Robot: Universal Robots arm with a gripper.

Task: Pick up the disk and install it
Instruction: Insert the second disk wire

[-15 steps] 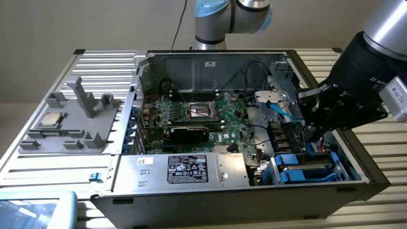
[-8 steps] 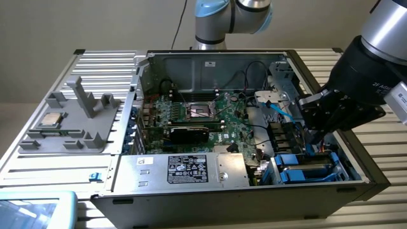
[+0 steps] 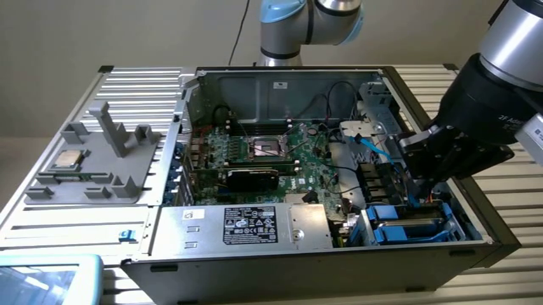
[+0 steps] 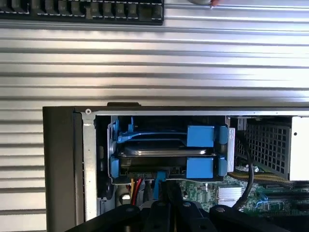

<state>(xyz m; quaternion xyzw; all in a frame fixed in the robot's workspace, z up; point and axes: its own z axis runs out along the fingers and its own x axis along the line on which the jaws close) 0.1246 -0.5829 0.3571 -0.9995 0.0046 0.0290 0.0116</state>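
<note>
Open computer case (image 3: 254, 267) lies on a ribbed metal tabletop (image 3: 51, 216). The disk (image 4: 164, 151), in its blue carrier bracket, sits in the drive bay at the case's near corner on the exterior view's right. The tool (image 3: 421, 198) hangs just above that bay, closed and gripping nothing. Power supply box (image 3: 246, 227) is near, left of the bay; motherboard (image 3: 271, 149) lies farther back.

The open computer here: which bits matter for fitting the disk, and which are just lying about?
Part of the job:
disk in its blue carrier, sitting in the drive bay
gripper, shut, above it

Just lying about:
CPU chip on the grey tray
power supply box
</note>
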